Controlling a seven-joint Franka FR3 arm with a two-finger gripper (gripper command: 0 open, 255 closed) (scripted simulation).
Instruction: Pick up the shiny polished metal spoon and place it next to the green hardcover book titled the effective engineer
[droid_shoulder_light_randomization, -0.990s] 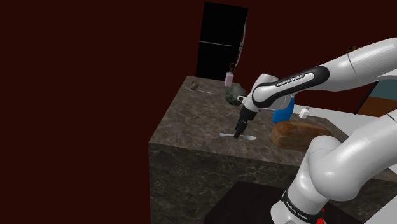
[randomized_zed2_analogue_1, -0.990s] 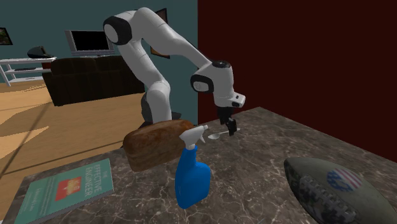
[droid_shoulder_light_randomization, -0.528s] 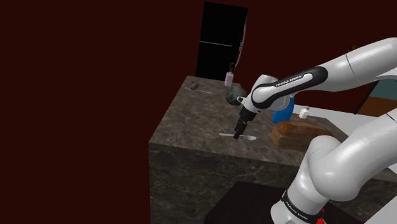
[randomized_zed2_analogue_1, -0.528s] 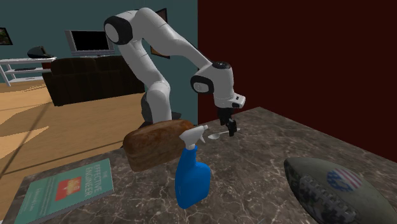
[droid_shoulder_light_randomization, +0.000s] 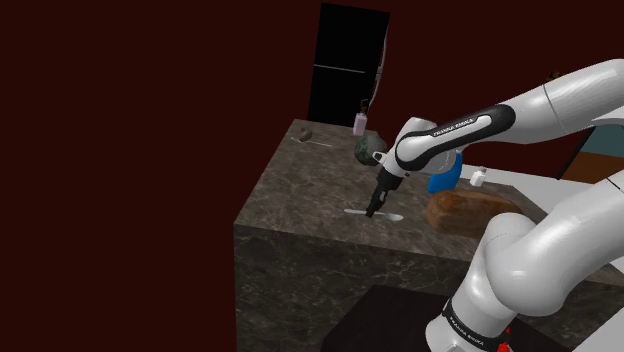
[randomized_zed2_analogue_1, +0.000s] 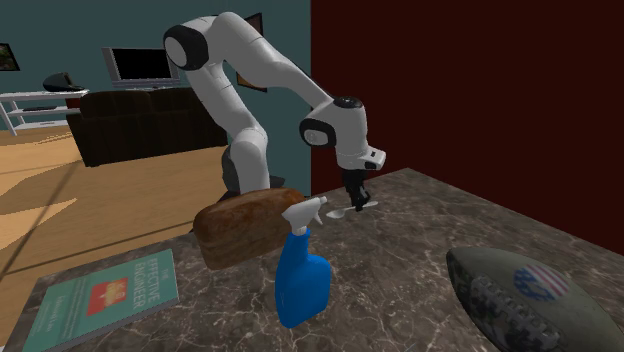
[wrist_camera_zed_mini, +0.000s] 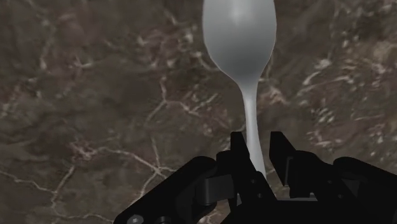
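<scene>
On the dark marbled desk (droid_shoulder_light_randomization: 300, 190) the pale metal spoon (wrist_camera_zed_mini: 240, 38) lies flat, its handle running back between the fingers of the claw (wrist_camera_zed_mini: 257, 158). The claw stands narrow, its fingers (wrist_camera_zed_mini: 240, 151) on either side of the handle with a gap still showing, not yet clasping it. In the second exterior view a brown bread loaf (randomized_zed2_analogue_1: 240, 230) and a blue spray bottle (randomized_zed2_analogue_1: 300, 285) stand between the spoon and the green book (randomized_zed2_analogue_1: 100, 295), which lies well apart from it at that view's lower left.
</scene>
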